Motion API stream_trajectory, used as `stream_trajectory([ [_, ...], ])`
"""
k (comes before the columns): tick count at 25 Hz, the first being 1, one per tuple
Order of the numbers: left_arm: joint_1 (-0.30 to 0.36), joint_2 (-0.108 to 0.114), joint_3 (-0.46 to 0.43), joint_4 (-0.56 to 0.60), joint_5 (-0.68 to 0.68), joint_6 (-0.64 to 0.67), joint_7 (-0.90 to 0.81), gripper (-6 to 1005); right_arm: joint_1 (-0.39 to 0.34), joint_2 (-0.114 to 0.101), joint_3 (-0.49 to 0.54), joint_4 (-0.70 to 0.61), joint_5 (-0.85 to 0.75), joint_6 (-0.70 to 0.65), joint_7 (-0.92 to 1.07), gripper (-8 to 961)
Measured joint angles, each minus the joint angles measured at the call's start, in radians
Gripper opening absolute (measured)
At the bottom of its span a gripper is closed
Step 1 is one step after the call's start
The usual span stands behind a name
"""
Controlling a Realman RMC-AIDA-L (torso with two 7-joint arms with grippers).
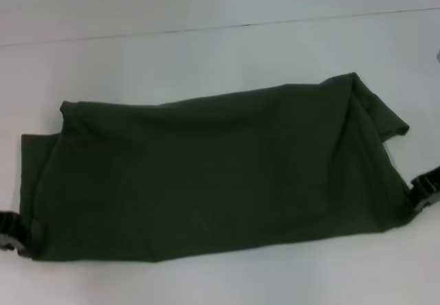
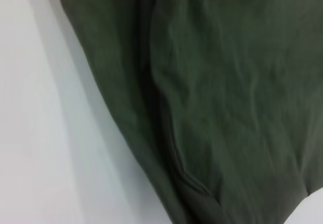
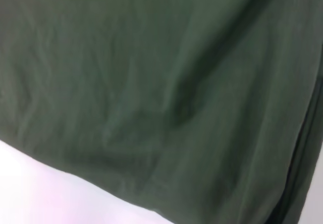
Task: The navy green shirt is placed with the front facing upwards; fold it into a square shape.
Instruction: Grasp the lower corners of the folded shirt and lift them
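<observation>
Spread wide across the middle of the white table point(image 1: 206, 37): the navy green shirt point(image 1: 213, 181), folded into a long band, plain fabric upward, no lettering showing. Reaches from near the table's left edge almost to its right edge, tilted a little, with the right end lying farther from the robot than the left. Bunched into a ridge at the far right corner of the cloth; a second layer peeking out along the left end.

At the near left corner of the cloth, against the table's left edge: the left gripper point(image 1: 12, 233), only a dark tip in the head view, touching or just beside the hem. Whether clenched on the fabric or released, cannot tell.

At the shirt's right end, by the table's right edge: the right gripper point(image 1: 426, 187), again only partly in sight, touching or just beside the cloth. Grasp likewise impossible to tell.

Both wrist views filled with wrinkled green fabric over white tabletop, no fingers visible.
</observation>
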Motion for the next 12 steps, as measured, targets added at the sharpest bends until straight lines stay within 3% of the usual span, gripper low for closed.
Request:
stream_trajectory([
  [12,0.032,-0.030,0.043,-0.007,0.062,0.041,-0.003,6,-0.014,0.046,-0.056,0.001,-0.063,-0.047,-0.007,11],
])
